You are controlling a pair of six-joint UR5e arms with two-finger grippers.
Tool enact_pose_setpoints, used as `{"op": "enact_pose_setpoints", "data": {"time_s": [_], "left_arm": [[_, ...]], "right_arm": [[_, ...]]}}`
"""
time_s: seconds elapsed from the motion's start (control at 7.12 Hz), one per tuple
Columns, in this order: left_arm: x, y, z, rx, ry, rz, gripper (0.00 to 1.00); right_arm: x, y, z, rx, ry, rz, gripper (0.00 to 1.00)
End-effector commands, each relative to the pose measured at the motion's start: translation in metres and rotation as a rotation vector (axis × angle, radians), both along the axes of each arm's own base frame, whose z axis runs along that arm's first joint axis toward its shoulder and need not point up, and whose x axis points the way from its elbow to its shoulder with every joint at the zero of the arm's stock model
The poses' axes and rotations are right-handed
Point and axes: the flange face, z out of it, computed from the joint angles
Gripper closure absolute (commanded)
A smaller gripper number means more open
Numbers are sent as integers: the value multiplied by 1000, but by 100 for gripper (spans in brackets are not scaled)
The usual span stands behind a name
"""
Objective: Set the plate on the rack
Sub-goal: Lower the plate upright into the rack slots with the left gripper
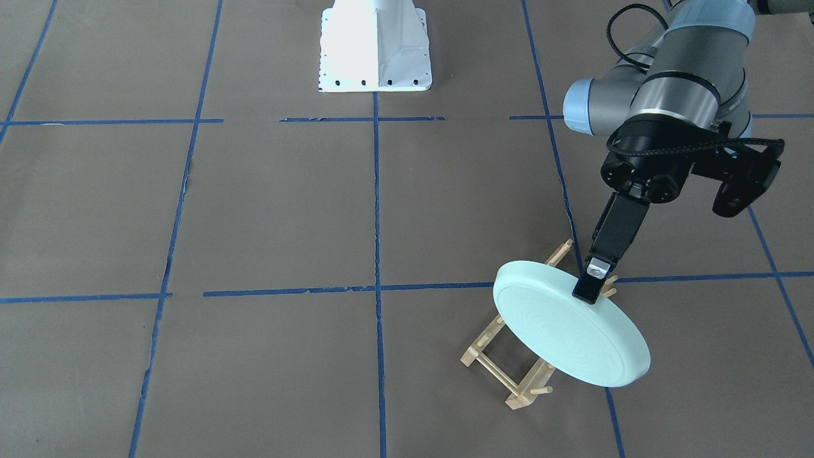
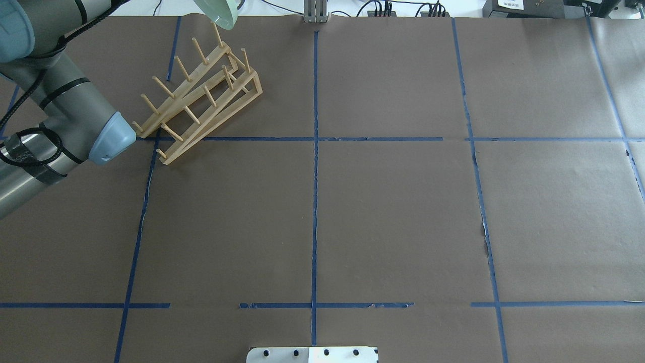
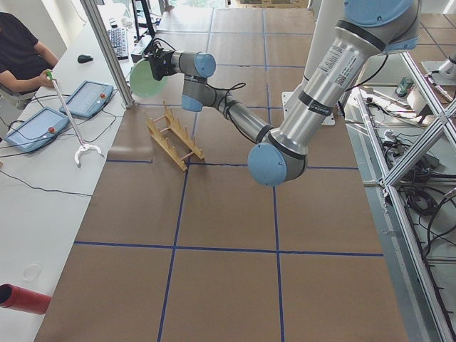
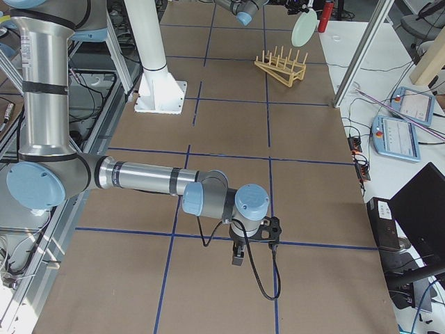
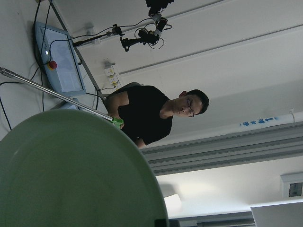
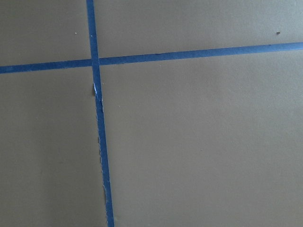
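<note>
Plate [image 1: 566, 331] hangs tilted in the air, our left hand [image 1: 588, 287] clamped on its upper rim. Just beneath and behind it the rack [image 1: 497, 374] stands on the table [image 1: 254, 210], not touching the plate. Far across the table our right hand [image 4: 238, 257] points down, low over the surface; whether it is wide or narrow we cannot tell.

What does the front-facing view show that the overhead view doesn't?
Front-facing only: the left gripper clamped on the rim of the plate, whose whole tilted face shows, held over the rack and hiding part of it.
Overhead only: the whole rack, its pegs uncovered; the gripper is out of frame.
Both: the rack, the blue tape grid, and the plate, though overhead it is a mere sliver at the top edge.
</note>
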Motion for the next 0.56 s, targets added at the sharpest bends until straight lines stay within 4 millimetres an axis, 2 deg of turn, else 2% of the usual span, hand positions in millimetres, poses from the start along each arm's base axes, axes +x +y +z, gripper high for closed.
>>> {"op": "enact_pose_setpoints", "data": {"time_s": [0.0, 0.42], "left_arm": [[11, -11, 17, -30, -18, 3, 100], [47, 4, 27, -30, -2, -1, 100]], "right_arm": [[0, 0, 0, -1, 0, 0, 0], [0, 0, 0, -1, 0, 0, 0]]}}
